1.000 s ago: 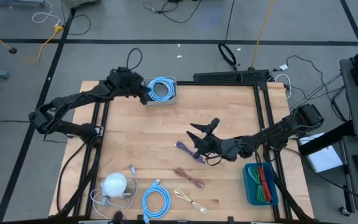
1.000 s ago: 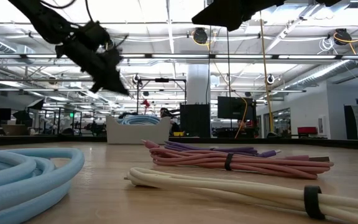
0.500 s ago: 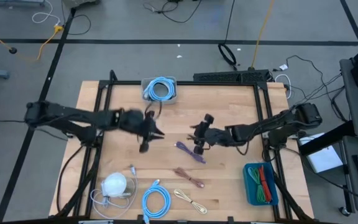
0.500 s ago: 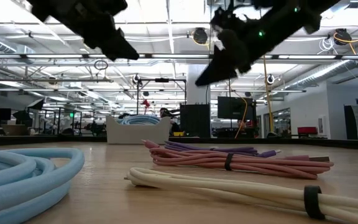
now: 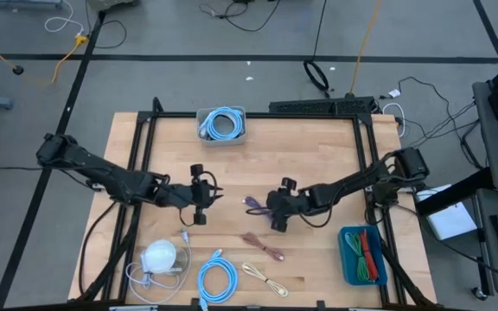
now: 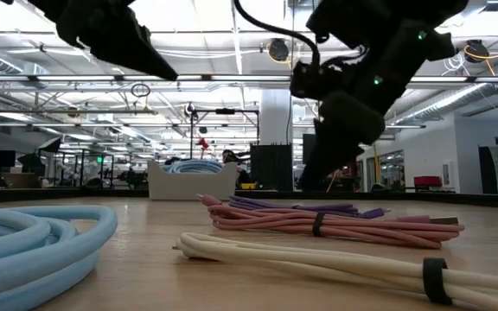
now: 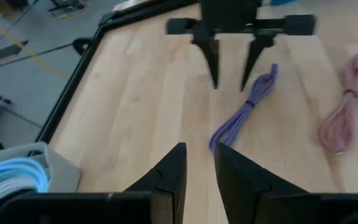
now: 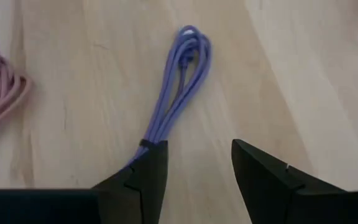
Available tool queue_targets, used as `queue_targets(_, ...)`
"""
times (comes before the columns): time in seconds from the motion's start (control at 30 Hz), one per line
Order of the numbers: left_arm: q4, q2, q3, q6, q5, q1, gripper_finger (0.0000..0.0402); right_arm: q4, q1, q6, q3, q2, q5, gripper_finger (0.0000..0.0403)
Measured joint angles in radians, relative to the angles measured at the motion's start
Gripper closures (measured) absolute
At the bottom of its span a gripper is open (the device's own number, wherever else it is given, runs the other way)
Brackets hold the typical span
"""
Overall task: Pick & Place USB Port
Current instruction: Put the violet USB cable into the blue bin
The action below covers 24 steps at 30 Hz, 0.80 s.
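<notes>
step: reach – right hand [image 8: 194, 171] spread over purple cable [image 8: 174, 102], nothing pinched | left hand [image 7: 199, 177] narrowly parted, probably empty | next: lower, straddle bundle, close

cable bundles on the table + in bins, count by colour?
Blue: 2 (one in the far bin, one at the near edge)
Purple: 1
Pink: 1
Cream: 1
White, around a white puck: 1
Red/green, in the blue bin: cannot separate
Total countable: 6
</notes>
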Motion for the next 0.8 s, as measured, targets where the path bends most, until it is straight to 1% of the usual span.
queue_targets(0.07, 0.001, 0.000, -0.013, -0.011, -0.021, 0.000, 0.0314, 0.015, -0.001, 0.017, -0.001, 0.029, -0.006, 0.0234)
queue_targets(0.23, 0.001, 0.000, -0.048, -0.036, -0.045, 0.018, 0.0314, 0.111, -0.003, 0.063, -0.002, 0.093, -0.086, 0.0234)
queue_targets(0.33, 0.000, 0.000, -0.062, -0.049, -0.048, 0.040, 0.0314, 0.136, -0.003, 0.082, -0.002, 0.106, -0.117, 0.0234)
queue_targets(0.4, 0.000, 0.000, -0.067, -0.057, -0.048, 0.054, 0.0314, 0.139, -0.002, 0.080, -0.002, 0.108, -0.119, 0.0234)
queue_targets(0.53, 0.001, 0.000, -0.069, -0.060, -0.048, 0.066, 0.0314, 0.121, -0.001, 0.063, -0.004, 0.064, -0.142, 0.0234)
queue_targets(0.7, 0.003, 0.000, -0.069, -0.060, -0.047, 0.066, 0.0314, 0.125, -0.001, 0.061, -0.003, -0.017, -0.141, 0.0234)
queue_targets(0.8, 0.003, 0.000, -0.069, -0.060, -0.047, 0.066, 0.0314, 0.131, -0.001, 0.080, -0.003, -0.029, -0.140, 0.0234)
